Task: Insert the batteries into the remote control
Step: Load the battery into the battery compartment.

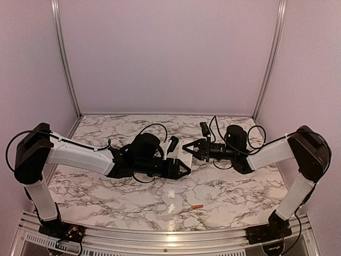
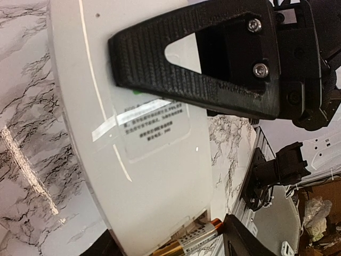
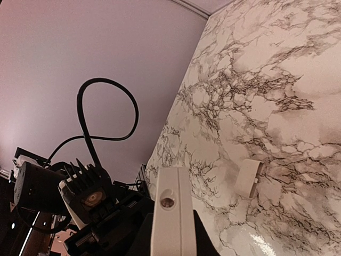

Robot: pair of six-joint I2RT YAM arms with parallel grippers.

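Two grippers are meeting over the middle of the marble table point(image 1: 133, 202). The right gripper point(image 1: 186, 148) is clamping the white remote control point(image 2: 154, 160) across its thickness, with one finger point(image 2: 144, 74) lying flat on its labelled back. The left gripper point(image 1: 184, 168) is standing part open around the remote's end, where the gold battery point(image 2: 192, 241) is lying at the edge. I cannot tell whether it is gripping anything. The orange battery point(image 1: 197, 206) is lying alone on the table, nearer the bases. A small white piece point(image 3: 248, 178) is lying on the marble beyond the remote.

Remote control point(image 1: 171, 153) between left claw point(image 1: 185, 169) and right claw point(image 1: 186, 146) at mid-table point(image 1: 133, 197), one battery point(image 1: 197, 206) in front
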